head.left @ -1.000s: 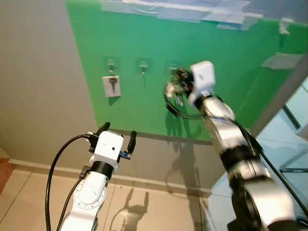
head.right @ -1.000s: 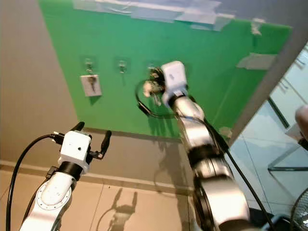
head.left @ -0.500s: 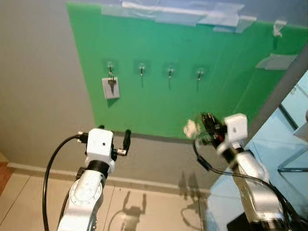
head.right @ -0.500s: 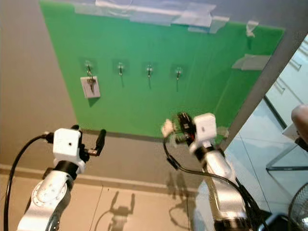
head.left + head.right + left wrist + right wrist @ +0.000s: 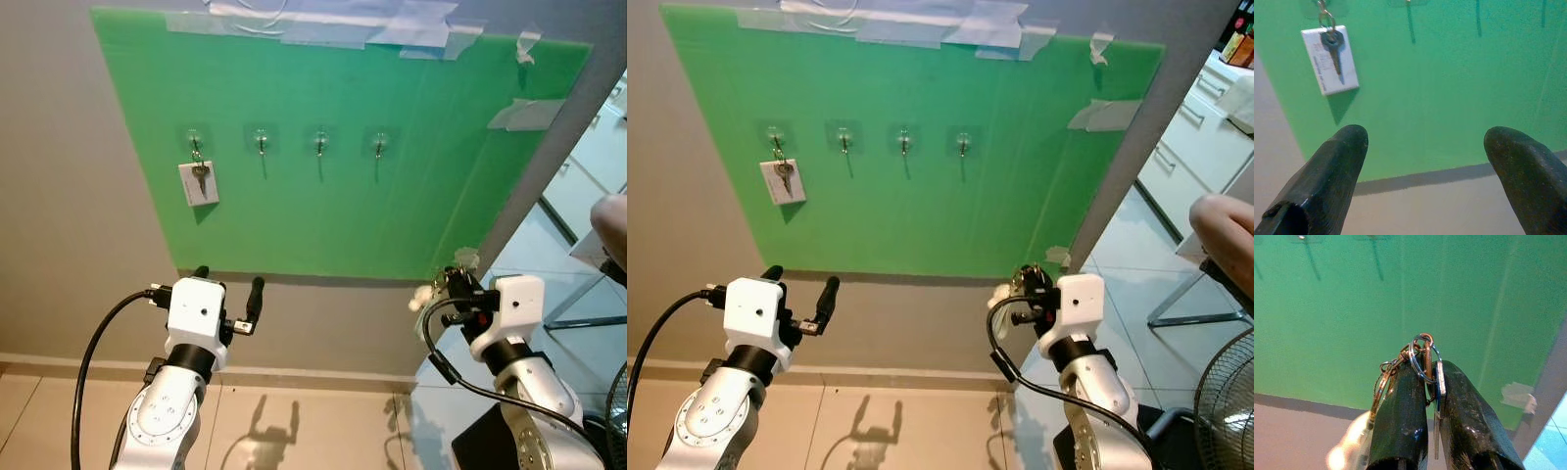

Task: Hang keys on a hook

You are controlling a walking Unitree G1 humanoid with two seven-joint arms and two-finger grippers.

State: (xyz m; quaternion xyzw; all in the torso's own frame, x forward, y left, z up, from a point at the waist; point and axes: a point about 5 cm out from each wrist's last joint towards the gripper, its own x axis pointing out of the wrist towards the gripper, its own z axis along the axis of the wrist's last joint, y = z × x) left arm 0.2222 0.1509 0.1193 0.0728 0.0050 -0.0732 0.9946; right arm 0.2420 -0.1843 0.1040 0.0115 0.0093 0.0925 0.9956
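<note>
One key bunch (image 5: pixel 1422 362) pinched in right pincer (image 5: pixel 1432 374)

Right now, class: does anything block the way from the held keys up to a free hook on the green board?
Nothing visible does. The right gripper holds the keys low, below the green board; three hooks hang bare above.

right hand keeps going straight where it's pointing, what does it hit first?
Probably the green board, low on its bare face, well below the hooks. The right hand is shut on the keys, so those would touch first. Depth is unclear.
</note>
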